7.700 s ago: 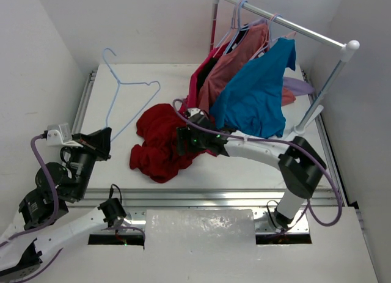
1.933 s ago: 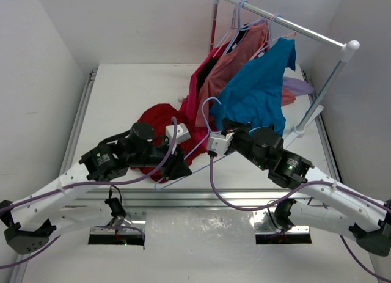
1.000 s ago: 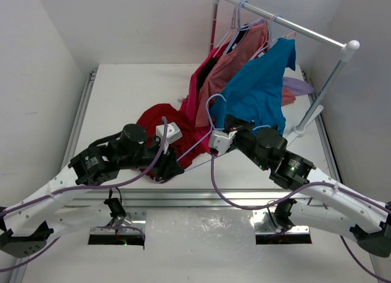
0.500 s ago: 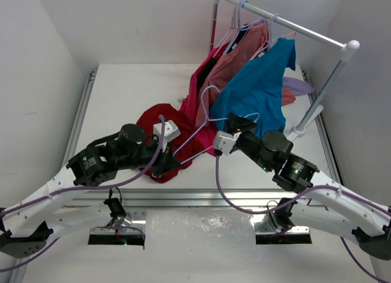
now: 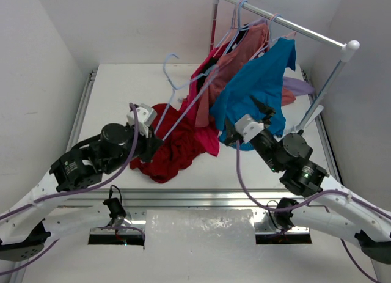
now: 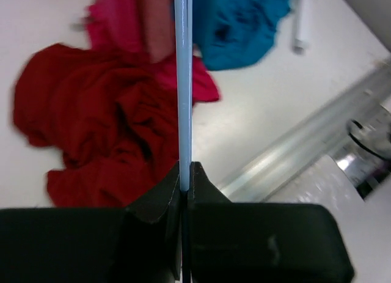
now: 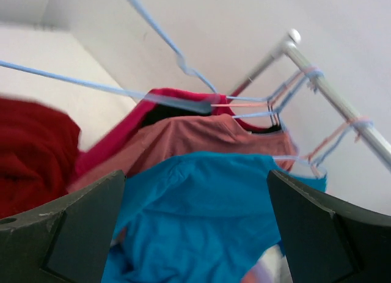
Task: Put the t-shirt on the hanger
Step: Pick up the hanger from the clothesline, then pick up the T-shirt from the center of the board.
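Note:
The dark red t-shirt lies crumpled on the white table, below the hanging clothes; it also fills the left of the left wrist view. My left gripper is shut on the pale blue hanger, which slants up over the shirt with its hook near the back. In the left wrist view the hanger's bar runs straight up out of the pinched fingertips. My right gripper stands open in front of the blue shirt, holding nothing. The hanger's thin wire crosses the upper left of that view.
A clothes rack at the back right carries a blue shirt, a salmon shirt and a magenta shirt on hangers. Its rail shows in the right wrist view. A metal rail edges the table's front.
My right gripper opened, let go of the hanger and drew back to the right. My left gripper closed on the hanger and swung it up and toward the back left.

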`<state>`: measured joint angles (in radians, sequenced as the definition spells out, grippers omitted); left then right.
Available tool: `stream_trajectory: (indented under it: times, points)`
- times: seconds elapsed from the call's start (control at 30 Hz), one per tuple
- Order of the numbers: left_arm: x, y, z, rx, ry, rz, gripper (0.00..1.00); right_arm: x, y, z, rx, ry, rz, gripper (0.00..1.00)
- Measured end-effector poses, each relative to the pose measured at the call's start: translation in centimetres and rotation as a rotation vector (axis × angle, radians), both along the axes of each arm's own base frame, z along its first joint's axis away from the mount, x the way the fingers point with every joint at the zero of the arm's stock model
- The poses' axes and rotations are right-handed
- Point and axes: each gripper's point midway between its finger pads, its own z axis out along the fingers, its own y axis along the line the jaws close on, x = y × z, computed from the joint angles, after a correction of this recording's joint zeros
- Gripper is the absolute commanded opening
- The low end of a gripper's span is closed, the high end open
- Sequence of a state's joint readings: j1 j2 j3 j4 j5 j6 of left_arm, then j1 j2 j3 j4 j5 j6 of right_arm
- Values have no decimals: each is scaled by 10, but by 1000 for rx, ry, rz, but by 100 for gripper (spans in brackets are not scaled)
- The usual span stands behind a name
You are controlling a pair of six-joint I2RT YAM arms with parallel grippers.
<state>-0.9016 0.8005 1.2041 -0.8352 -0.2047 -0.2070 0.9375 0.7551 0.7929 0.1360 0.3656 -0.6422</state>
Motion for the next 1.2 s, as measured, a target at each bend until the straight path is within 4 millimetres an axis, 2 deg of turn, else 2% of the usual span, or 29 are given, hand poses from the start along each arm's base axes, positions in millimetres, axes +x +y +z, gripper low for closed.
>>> stream_trajectory:
  times: [0.1,0.23,0.3,0.37,0.4,0.47,0.6,0.7,0.8,0.93,1.07,1.2]
  points:
    - [12,34,5,15,-47,184,0,-6,-10,20,156,46,-9,99]
    - [16,80,27,-62,-131,402,0,-11,-11,49,316,117,13,99]
    - [16,102,34,-109,-160,508,0,-7,-2,60,373,172,16,99]
    - [15,123,42,-173,-184,619,0,3,17,56,389,246,22,99]
    - [16,130,42,-190,-190,667,0,9,28,47,387,290,23,99]
    - [20,136,33,-191,-187,739,0,20,55,13,366,405,21,99]
    - [31,129,-6,-120,-159,791,0,40,95,-96,246,684,-75,95]
    - [33,127,-34,-70,-137,795,0,46,112,-171,168,869,-170,90]
    - [31,126,-45,-84,-131,785,0,46,121,-220,158,993,-247,83]
    - [29,125,-45,-120,-133,770,0,44,130,-261,204,1098,-323,73]
    - [27,124,-32,-193,-158,744,0,47,145,-274,294,1146,-330,70]
    - [28,118,-32,-197,-158,712,0,48,160,-279,353,1181,-312,67]
